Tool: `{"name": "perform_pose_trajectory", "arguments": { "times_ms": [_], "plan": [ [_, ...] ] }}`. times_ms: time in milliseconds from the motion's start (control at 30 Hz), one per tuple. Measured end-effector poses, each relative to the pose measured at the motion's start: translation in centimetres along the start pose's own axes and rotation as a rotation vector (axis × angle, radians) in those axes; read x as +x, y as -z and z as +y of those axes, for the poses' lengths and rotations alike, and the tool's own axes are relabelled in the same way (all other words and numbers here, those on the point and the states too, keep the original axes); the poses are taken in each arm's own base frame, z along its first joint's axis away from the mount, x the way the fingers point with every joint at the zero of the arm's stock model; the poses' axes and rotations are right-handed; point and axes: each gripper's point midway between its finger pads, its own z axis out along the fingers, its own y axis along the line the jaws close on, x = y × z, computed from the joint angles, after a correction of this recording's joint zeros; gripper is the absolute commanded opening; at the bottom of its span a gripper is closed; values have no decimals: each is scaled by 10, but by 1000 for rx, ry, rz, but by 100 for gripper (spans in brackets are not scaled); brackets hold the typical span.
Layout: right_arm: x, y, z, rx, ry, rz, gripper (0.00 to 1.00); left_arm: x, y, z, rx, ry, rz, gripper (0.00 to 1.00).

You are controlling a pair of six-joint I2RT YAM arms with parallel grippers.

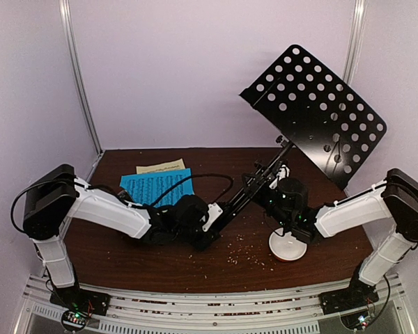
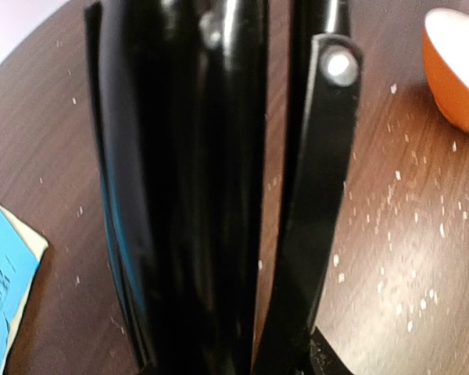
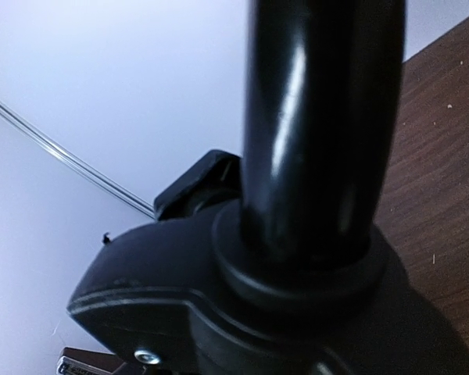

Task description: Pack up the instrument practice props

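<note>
The music stand (image 1: 313,111) leans tilted over the tabletop (image 1: 125,254), desk raised at far right. The left hand (image 1: 210,226) is at its folded legs, the right hand (image 1: 282,198) at its shaft. Between them they hold it up.

Soft, even light from overhead filled the top view. It left only faint shadows under the arms on the dark worktop (image 1: 111,254), and the music stand (image 1: 313,111) read as a flat black shape against the pale wall (image 1: 195,69). In the left wrist view its legs (image 2: 180,195) sat too close to focus, smeared and streaked with long white glare, with a rivet (image 2: 341,68) blown out. The crumbs (image 2: 442,230) beyond were fairly crisp. In the right wrist view the tube (image 3: 320,117) was blurred and softly glossy before a washed-out backdrop.
</note>
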Motion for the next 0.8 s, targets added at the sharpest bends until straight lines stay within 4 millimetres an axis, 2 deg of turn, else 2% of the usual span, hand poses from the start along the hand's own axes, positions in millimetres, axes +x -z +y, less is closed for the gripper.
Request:
{"name": "perform_pose_trajectory", "arguments": {
  "times_ms": [233, 467, 700, 800],
  "plan": [
    [18, -13, -18, 47, -99, 37, 8, 18, 9, 2, 25, 8, 78, 0],
    [30, -25, -28, 75, -147, 63, 17, 26, 12, 1, 56, 32, 117, 0],
    [45, -31, -45, 109, -210, 100, 33, 35, 13, -4, 105, 75, 155, 0],
    [51, -32, -50, 120, -232, 115, 36, 38, 13, -6, 114, 90, 162, 0]
  ]
}}
